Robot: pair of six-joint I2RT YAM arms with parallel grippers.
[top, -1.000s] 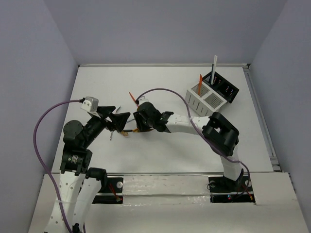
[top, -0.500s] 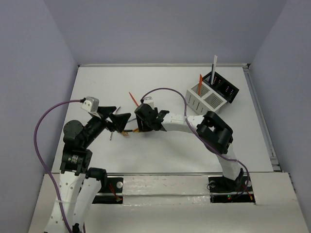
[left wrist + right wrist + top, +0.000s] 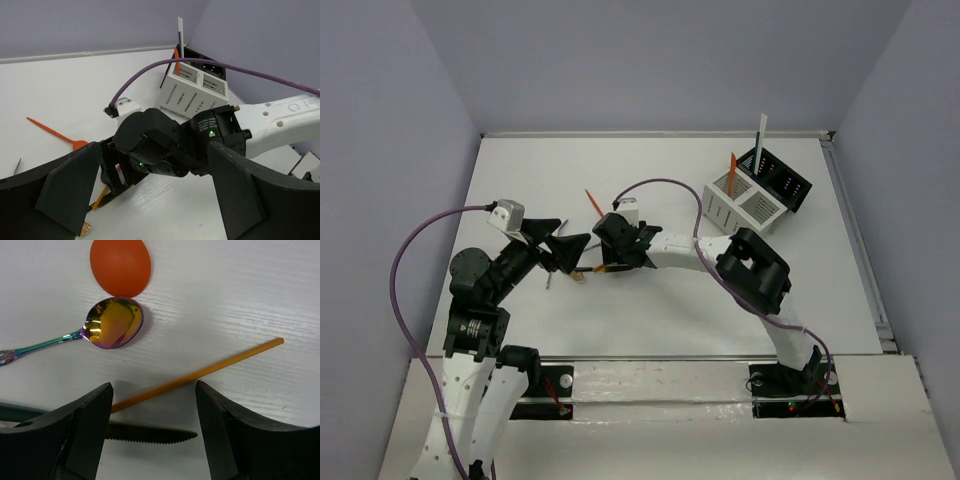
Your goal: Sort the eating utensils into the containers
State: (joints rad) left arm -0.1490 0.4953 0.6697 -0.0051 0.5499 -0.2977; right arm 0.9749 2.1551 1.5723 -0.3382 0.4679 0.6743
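Note:
My right gripper [image 3: 156,440] is open and low over the table, its jaws on either side of a dark serrated knife [image 3: 150,432] and a gold-brown chopstick [image 3: 200,372]. Beyond them lie an iridescent spoon [image 3: 112,322] and the bowl of an orange-red spoon [image 3: 120,265]. In the top view this gripper [image 3: 607,262] sits mid-table. My left gripper [image 3: 570,238] is open and empty, just left of it, facing the right gripper [image 3: 150,145]. The orange-red spoon [image 3: 592,203] lies behind them. The white caddy [image 3: 738,205] and joined black box [image 3: 780,178] stand at the back right.
An orange-red utensil [image 3: 733,165] and a tall white-and-black stick [image 3: 760,132] stand upright in the containers. The right arm's purple cable [image 3: 200,62] arcs over the table. A raised rail [image 3: 855,240] runs along the right table edge.
The right arm's elbow has shifted left and its gripper has edged slightly left over the utensils. The left arm has not moved.

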